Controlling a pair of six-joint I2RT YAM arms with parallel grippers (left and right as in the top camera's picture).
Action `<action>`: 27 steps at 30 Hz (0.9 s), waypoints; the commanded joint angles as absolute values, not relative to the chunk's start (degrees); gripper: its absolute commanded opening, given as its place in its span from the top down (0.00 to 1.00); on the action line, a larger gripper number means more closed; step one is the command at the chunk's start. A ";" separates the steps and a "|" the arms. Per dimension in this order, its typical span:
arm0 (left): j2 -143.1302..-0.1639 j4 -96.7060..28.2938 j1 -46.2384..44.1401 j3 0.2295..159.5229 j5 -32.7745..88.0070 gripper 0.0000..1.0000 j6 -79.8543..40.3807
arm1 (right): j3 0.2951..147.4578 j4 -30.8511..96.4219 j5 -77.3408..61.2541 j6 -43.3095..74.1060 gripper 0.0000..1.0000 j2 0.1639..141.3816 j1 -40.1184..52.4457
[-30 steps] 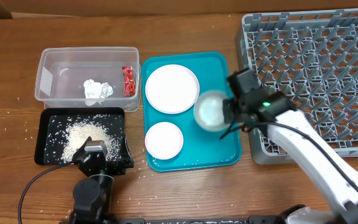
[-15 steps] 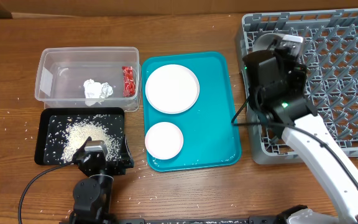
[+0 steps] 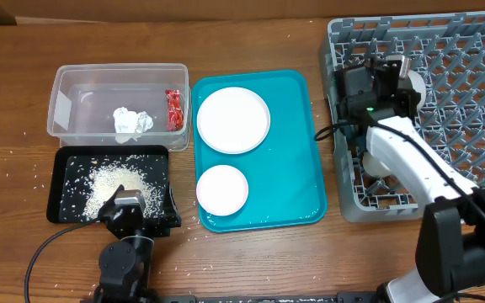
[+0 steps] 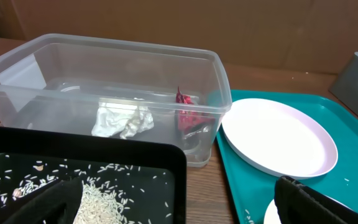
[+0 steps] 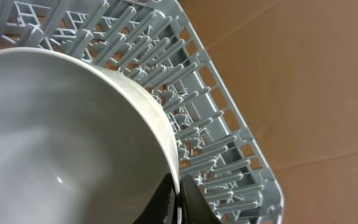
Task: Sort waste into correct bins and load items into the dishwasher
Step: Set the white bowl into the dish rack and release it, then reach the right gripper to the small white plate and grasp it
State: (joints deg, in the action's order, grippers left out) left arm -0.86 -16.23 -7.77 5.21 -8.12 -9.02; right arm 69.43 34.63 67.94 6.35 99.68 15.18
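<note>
The right claw [image 5: 178, 194] is clamped on the rim of a small white bowl [image 5: 61, 137], one finger inside the rim and one outside. It holds the bowl tilted over the grey dish rack [image 3: 461, 101], which stands on the tabletop [image 3: 251, 261] just to the right of the teal serving tray [image 3: 297, 181]. The bowl hangs above the part of the rack nearest the tray's far right corner. The rack's upright pegs show right behind the bowl in the right wrist view.

On the teal serving tray lie a large white plate [image 3: 233, 119] at the far end and a smaller plate [image 3: 222, 189] at the near end. Left of the tray's far half sits the clear tub [image 3: 74, 84]. It holds a red wrapper [image 3: 173, 109] against the wall nearest the tray and a white paper wad [image 3: 131, 120] beside it. Left of the tray's near half is the black tray [image 3: 66, 164], with a heap of rice grains [image 3: 112, 181] in it. More grains lie scattered on the tabletop around it.

The left claw [image 3: 138, 212] rests at the black tray's near edge, its fingers spread wide apart and holding nothing.
</note>
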 commanded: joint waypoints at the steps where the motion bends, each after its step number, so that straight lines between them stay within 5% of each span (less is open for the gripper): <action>1: -0.32 -16.01 -7.35 4.97 -7.88 0.00 -9.63 | 70.15 36.51 65.89 5.80 0.96 100.33 18.33; 9: -0.32 -16.01 -7.35 4.97 -7.86 0.00 -9.63 | 70.15 44.62 64.79 11.49 0.95 100.33 24.38; 12: -0.32 -16.01 -7.35 4.97 -7.86 0.00 -9.63 | 70.24 47.66 63.68 13.65 0.73 100.27 24.95; 17: -0.32 -16.01 -7.35 4.97 -7.88 0.00 -9.63 | 73.52 54.22 59.70 15.44 0.56 98.41 28.21; 27: -0.32 -16.01 -7.35 4.97 -7.86 0.00 -9.63 | 84.79 61.01 23.14 18.72 0.44 92.58 35.42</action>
State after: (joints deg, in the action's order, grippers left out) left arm -0.86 -16.23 -7.77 5.21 -8.12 -9.02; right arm 82.89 61.12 40.45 17.17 95.22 34.24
